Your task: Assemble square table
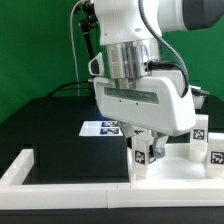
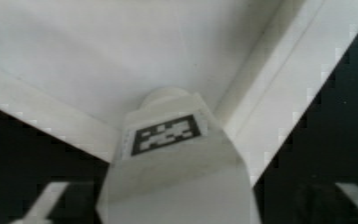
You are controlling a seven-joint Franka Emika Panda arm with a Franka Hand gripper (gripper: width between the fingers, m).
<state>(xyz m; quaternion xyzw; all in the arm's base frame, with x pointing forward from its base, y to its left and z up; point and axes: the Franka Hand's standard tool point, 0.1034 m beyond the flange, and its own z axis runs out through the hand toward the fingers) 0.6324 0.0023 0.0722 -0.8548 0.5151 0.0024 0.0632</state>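
Note:
The square table's white top (image 1: 178, 168) lies at the front right, rim up; in the wrist view it is the pale surface (image 2: 87, 50) with a raised rim (image 2: 282, 70). One white leg (image 1: 143, 156) with a black-and-white tag (image 2: 167, 132) stands upright at the top's near left corner. My gripper (image 1: 146, 142) hangs straight over this leg, with a finger on each side of it. In the wrist view the fingers (image 2: 51, 200) stand off the leg (image 2: 176, 180) with a dark gap on each side. The gripper (image 2: 202, 205) is open.
Two more white tagged legs (image 1: 200, 134) (image 1: 215, 152) stand at the far right by the top. The marker board (image 1: 100, 128) lies on the black table behind the gripper. A long white rail (image 1: 60, 187) runs along the front, another (image 1: 14, 168) along the exterior view's left.

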